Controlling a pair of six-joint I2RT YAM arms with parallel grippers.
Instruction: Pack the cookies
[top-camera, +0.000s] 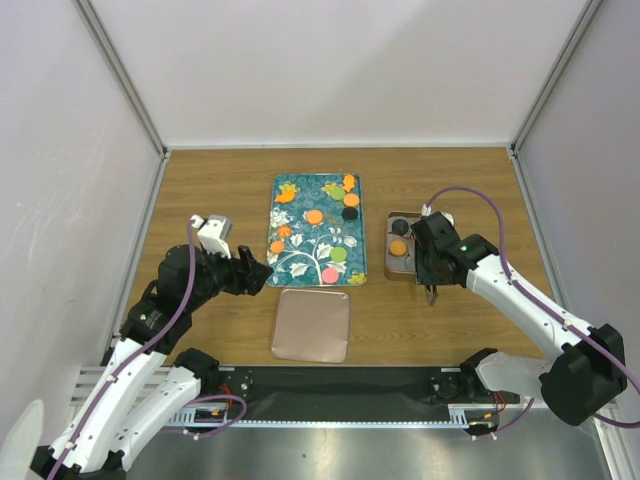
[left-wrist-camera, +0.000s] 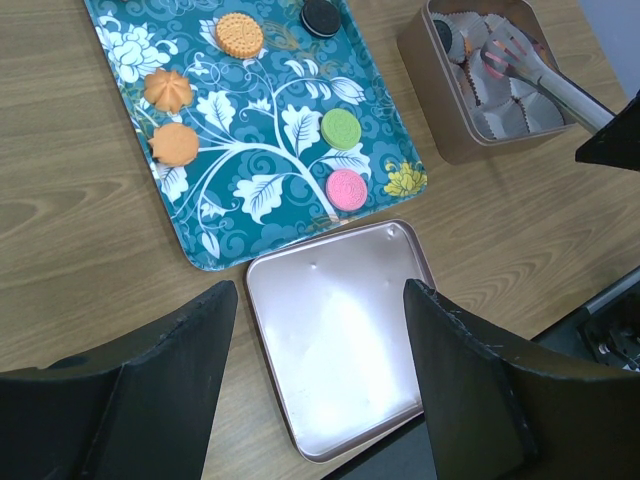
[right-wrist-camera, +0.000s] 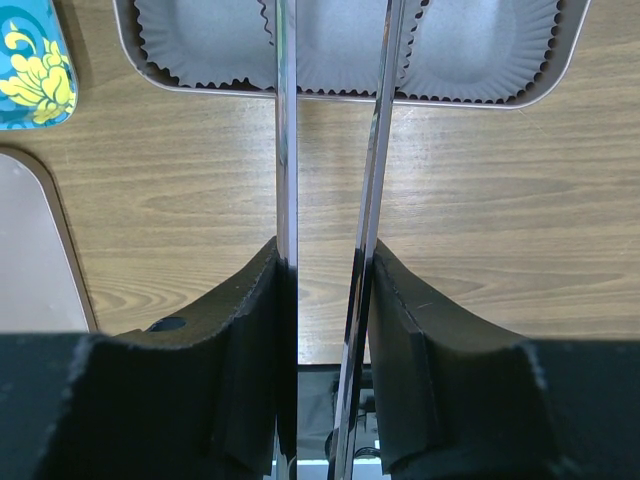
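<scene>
Left gripper (left-wrist-camera: 320, 300): fingers spread wide, holding nothing. It hovers just beyond the far left corner of the rose-gold lid (left-wrist-camera: 330, 340). The lid lies flat on the table (top-camera: 210, 180), just in front of the tray (left-wrist-camera: 390, 150).

Right gripper (right-wrist-camera: 325, 262): fingers pinch the two blades of the metal tongs (right-wrist-camera: 285, 150). The tong tips reach over the tin (left-wrist-camera: 430, 90), which stands to the right of the tray.

Cookies: most are on the tray.
- The orange cookie (left-wrist-camera: 239, 34) and black cookie (left-wrist-camera: 321, 15) are at the far end.
- The green cookie (left-wrist-camera: 341, 128) and pink cookie (left-wrist-camera: 347, 189) are nearer, toward the right edge.

In the top view a second orange cookie (top-camera: 398, 247) and a dark cookie (top-camera: 400, 226) sit inside the tin, which is lined with paper cups (right-wrist-camera: 200, 40).

Something pinkish shows at the tong tips, possibly a cookie; it is too blurred to name.
</scene>
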